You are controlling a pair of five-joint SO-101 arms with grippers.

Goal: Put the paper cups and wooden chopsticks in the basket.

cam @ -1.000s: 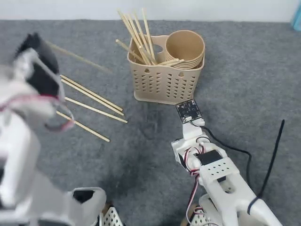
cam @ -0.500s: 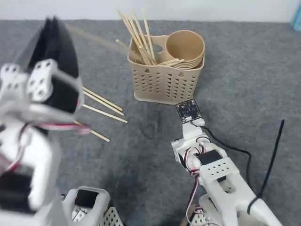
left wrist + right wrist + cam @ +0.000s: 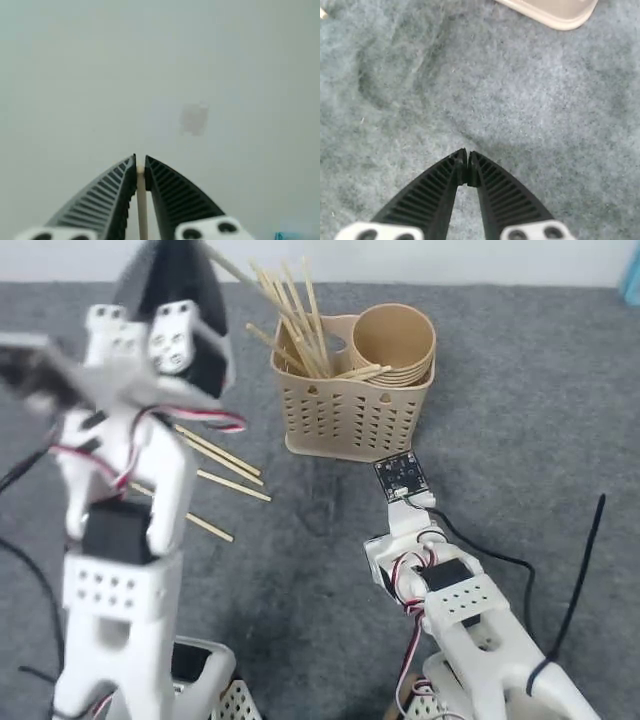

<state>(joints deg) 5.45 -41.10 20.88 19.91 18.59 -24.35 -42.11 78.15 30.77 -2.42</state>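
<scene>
My left gripper (image 3: 186,254) is raised high, just left of the tan basket (image 3: 350,415), and is shut on one wooden chopstick (image 3: 240,276) that slants toward the basket's rim. In the left wrist view the gripper (image 3: 140,165) pinches that chopstick (image 3: 141,200) against a plain wall. The basket holds stacked paper cups (image 3: 393,340) and a bunch of chopsticks (image 3: 296,320). Several chopsticks (image 3: 222,466) lie on the grey carpet left of the basket. My right gripper (image 3: 467,167) is shut and empty, low over the carpet in front of the basket's corner (image 3: 555,12).
The right arm (image 3: 445,590) stretches from the bottom right toward the basket's front, with a black cable (image 3: 575,590) beside it. The left arm's white body (image 3: 125,540) stands over part of the loose chopsticks. Open carpet lies right of the basket.
The left arm has swung up and to the right, carrying the chopstick from the far left toward the basket. The right arm has kept still.
</scene>
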